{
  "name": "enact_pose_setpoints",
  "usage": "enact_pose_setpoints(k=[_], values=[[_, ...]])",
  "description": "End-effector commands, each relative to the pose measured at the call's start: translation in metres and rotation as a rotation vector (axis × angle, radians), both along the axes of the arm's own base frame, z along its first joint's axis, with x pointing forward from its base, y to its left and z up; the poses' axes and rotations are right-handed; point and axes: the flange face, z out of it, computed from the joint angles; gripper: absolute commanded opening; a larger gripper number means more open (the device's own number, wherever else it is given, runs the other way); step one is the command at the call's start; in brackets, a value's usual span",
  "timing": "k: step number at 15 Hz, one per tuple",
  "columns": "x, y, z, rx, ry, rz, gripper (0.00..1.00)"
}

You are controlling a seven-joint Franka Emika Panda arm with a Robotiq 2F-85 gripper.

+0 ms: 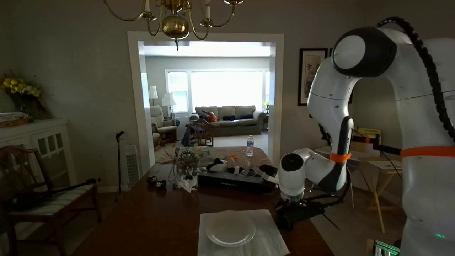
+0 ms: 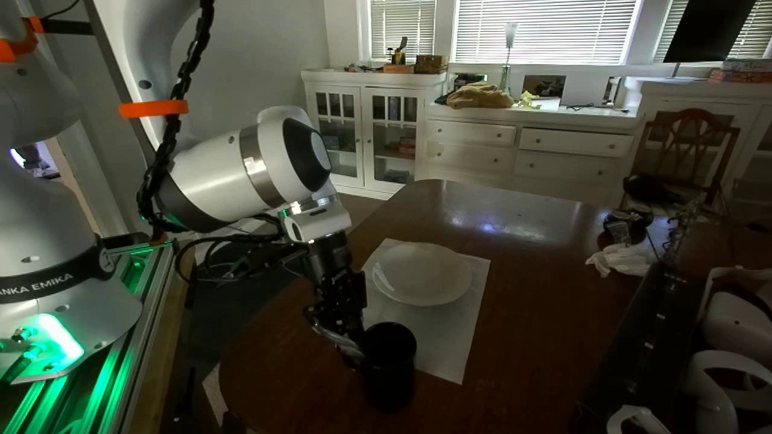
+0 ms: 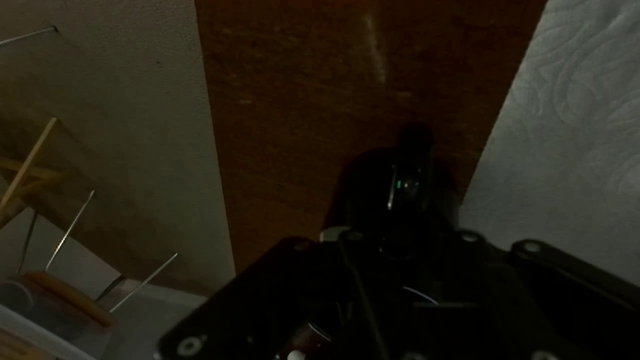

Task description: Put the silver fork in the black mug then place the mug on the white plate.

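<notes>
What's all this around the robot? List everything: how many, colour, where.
Table: 1, brown, in the foreground
Mat: 1, white, on the table
Plate: 1, white, on the mat
Mug: 1, black, near the mat
Bottle: 1, clear, table's far end
Long box: 1, black, on the table
Other clutter: unclear number, mixed colours, around the box
Cabinets: at least 2, white, beyond the table
Wooden chairs: at least 2, brown, beside cabinets and next room
Flowers: 1 bunch, yellow, on a cabinet
Chandelier: 1, gold, overhead
Sofa: 1, greyish, next room
Robot arm: 1, white and black, over the table
Gripper: 1, black, beside the mug
</notes>
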Motion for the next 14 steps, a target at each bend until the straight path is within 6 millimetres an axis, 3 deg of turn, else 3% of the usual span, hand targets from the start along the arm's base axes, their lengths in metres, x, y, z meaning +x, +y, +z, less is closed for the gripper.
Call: enact_pose_setpoints(k=[1, 3, 5, 14], values=[[0.005, -0.006, -0.008, 0.013, -0.032, 0.003, 0.06], [0.005, -0.008, -0.009, 0.006, -0.041, 0.006, 0.00], [0.005, -0.010, -0.009, 0.004, -0.049, 0.009, 0.05], [-0.003, -0.012, 0.008, -0.017, -0.015, 0.046, 0.05]])
